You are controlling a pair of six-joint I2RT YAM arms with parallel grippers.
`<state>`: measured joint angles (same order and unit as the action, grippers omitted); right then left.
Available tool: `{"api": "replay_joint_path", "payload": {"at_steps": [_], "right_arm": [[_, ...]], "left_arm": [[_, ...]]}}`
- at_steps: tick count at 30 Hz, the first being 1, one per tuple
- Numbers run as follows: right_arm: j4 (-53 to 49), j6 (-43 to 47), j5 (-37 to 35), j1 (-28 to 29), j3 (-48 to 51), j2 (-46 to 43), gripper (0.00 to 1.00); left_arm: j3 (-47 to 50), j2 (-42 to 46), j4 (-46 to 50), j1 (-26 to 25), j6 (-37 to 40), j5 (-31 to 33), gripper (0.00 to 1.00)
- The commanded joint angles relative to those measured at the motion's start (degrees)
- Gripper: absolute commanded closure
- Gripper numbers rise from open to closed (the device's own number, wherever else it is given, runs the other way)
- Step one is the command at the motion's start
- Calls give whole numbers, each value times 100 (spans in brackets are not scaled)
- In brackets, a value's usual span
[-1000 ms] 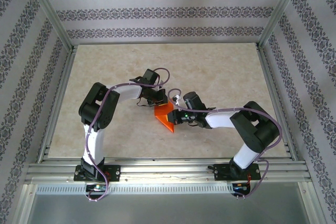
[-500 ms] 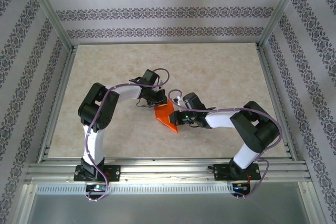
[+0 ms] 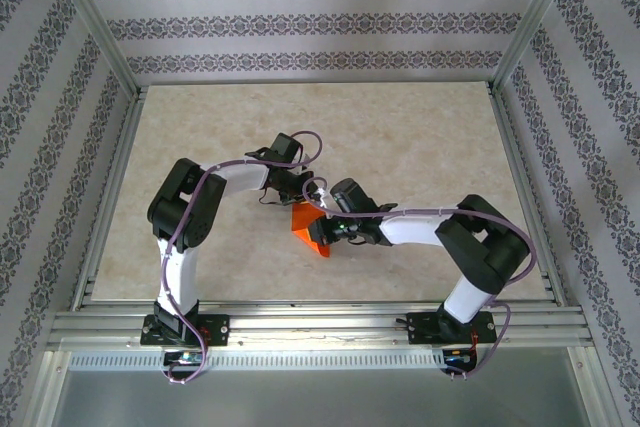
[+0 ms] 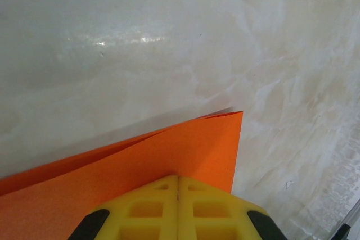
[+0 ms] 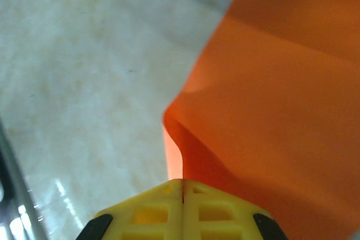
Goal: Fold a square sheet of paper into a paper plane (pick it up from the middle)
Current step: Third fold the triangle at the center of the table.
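1. Nearest us, the two arm bases stand side by side at the front edge of the table [image 3: 420, 137], and both arms bend inward toward its middle.
2. The right gripper [image 5: 183, 186] is clenched. Its yellow fingers meet in one seam and pinch a bulging fold of the orange sheet [image 5: 270, 116].
3. From above, the sheet is a small orange wedge near the table's middle, held between the two grippers with its tip pointing toward the near edge. We cannot tell whether that tip touches the table.
4. Just beyond it, the left gripper [image 4: 178, 184] is also clenched, pressing on the sheet's far side. In its wrist view we see two layers slightly fanned apart, ending in a sharp corner on the right.
5. Beyond the grippers lies pale marbled tabletop, then the patterned back wall [image 3: 320, 22].
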<state>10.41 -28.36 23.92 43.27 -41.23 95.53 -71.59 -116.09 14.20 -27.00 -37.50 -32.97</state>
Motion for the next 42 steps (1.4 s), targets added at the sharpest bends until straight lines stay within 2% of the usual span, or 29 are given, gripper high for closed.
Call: {"api": "replay_joint_path", "payload": {"at_steps": [1,5,14,35,42], "right_arm": [[-315,-63,-654,-105,-47,44,100],[-410,-153,-532,-314,-94,115,100],[-690,-94,-865,-316,-128,54,100],[-304,-128,-278,-375,-192,169,100],[-390,-191,-409,-387,-245,230,100]], "left_arm": [[161,104,248,-38,30,118,93],[206,122,225,-35,32,142,93],[173,131,224,-38,5,115,93],[197,165,162,-33,-47,50,92],[198,166,142,-33,-65,36,93]]}}
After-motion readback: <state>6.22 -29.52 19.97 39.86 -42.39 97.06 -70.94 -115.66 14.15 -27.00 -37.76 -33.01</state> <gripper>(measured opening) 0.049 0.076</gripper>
